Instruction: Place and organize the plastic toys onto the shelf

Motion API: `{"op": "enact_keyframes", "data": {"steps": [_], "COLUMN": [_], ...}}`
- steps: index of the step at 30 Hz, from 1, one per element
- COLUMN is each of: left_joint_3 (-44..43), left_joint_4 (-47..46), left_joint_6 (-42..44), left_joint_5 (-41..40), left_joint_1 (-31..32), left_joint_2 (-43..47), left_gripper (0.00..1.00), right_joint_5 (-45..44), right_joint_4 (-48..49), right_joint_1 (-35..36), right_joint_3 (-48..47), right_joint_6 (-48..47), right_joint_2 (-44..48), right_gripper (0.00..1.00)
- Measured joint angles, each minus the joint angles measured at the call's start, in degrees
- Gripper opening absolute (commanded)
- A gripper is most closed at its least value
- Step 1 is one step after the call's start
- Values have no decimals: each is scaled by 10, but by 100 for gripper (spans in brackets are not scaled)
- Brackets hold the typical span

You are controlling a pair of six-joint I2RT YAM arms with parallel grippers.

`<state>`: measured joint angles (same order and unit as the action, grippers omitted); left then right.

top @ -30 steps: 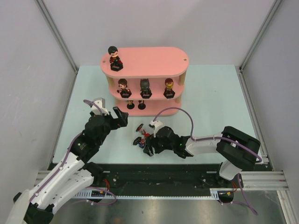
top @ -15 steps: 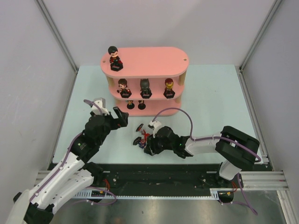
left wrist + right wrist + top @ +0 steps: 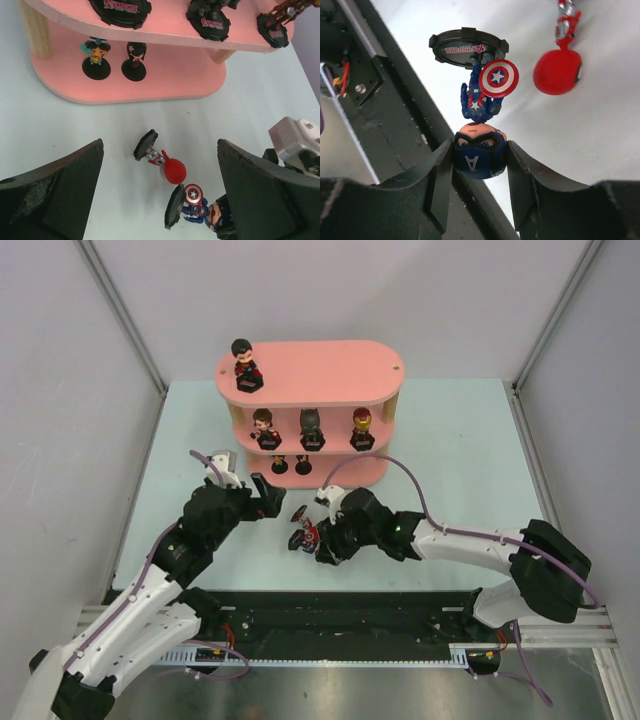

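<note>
The pink shelf stands at the back of the table. A dark-haired figurine is on its top tier, three figurines on the middle tier, two small ones on the bottom tier. A blue-headed figurine is held up off the table near its front edge, and my right gripper is shut on its head. A red-headed figurine lies beside it. My left gripper is open and empty, just above and left of both these figurines.
The black rail of the arm mount runs right behind the held figurine's head. The shelf's wooden post and bottom board lie just beyond the left gripper. Grey walls close off both sides.
My right wrist has risen and turned, its gripper still at the blue-headed figurine. My left gripper has moved slightly right, closer to the lying figurine.
</note>
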<state>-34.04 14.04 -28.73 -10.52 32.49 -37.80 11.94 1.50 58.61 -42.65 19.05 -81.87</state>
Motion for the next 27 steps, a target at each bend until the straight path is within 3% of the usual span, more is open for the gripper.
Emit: {"op": "enact_keyframes", "data": {"steps": [8, 15, 20, 27], "left_joint_3": [0, 0, 0, 6], "left_joint_4": [0, 0, -1, -2], "left_joint_6": [8, 9, 13, 15], "left_joint_5": [21, 22, 22, 22], "left_joint_1": [0, 0, 0, 0], "left_joint_2": [-11, -3, 5, 20], "left_gripper": [100, 100, 100, 100], "right_joint_5": [35, 30, 22, -17], "right_joint_4": [-360, -615, -718, -753], "right_joint_1": [1, -1, -21, -50], "right_joint_3": [-222, -285, -293, -303], "right_joint_6": [-79, -81, -72, -59], "right_joint_2": [-21, -53, -63, -157], "right_gripper": [0, 0, 0, 6]}}
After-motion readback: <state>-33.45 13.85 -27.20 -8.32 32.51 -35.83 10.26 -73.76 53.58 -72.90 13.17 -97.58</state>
